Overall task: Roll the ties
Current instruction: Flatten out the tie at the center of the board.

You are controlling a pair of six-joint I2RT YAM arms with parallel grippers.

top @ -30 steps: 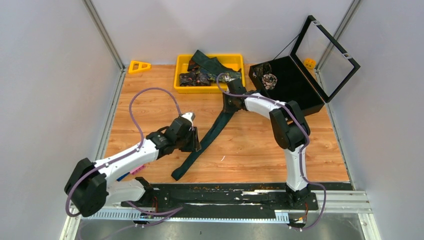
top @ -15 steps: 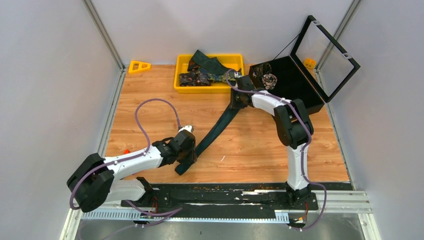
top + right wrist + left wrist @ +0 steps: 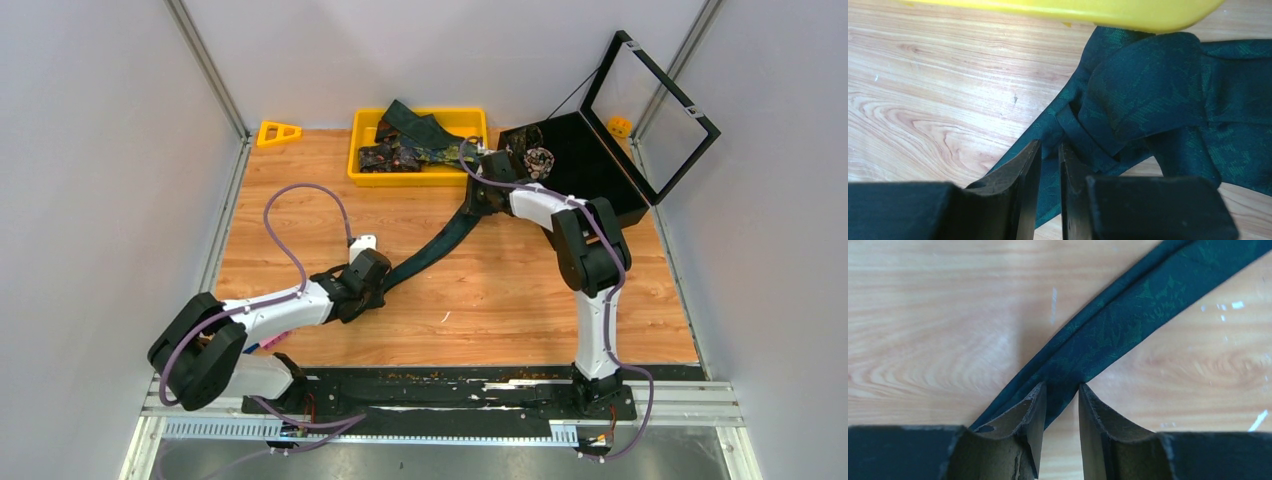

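The tie I'm working is one long dark teal-green strip with a faint woven leaf pattern. It stretches diagonally across the desk from my left tool up to my right tool. Through the left wrist camera the strip is narrow, with one long edge folded over. The left tool has its two fingers drawn close, with only a slim gap, and the fabric lies flat beneath them, not gripped. Through the right wrist camera the wide end lies crumpled in overlapping folds just beside the yellow tray. The right tool is almost fully closed, pinching a fold of that cloth.

By my count there is one tie on the desk. There is one tray, holding a second green tie draped over its back rim and some patterned ties bunched together, too tangled to number. One black case stands with its clear lid up, two patterned rolls inside. One yellow triangle lies at the far left corner.
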